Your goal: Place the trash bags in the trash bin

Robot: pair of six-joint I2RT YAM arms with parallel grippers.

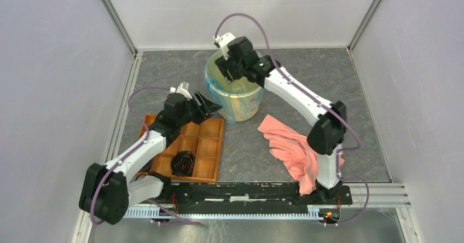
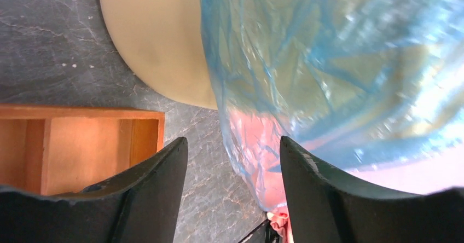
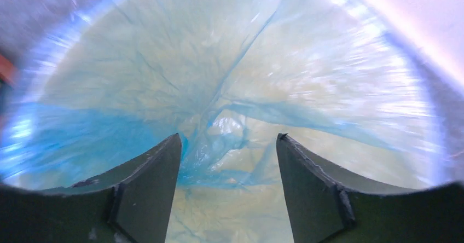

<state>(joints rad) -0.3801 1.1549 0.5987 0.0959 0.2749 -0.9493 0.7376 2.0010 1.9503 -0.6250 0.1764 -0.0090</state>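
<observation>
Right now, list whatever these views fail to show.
1. Trash bin floor: right wrist view, covered by the trash bag.
2. Right end effector: top view, its fingertips hidden behind its own wrist.
3. Black item in the wooden tray: top view, too small to identify.

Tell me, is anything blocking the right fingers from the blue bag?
Nothing visible is. The right fingers are open, down inside the trash bin, facing the blue bag lining it.

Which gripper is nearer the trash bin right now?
Right. The right gripper is inside the mouth of the trash bin, open above the bag lining it. The left gripper sits open outside, off the bin's left side.
</observation>
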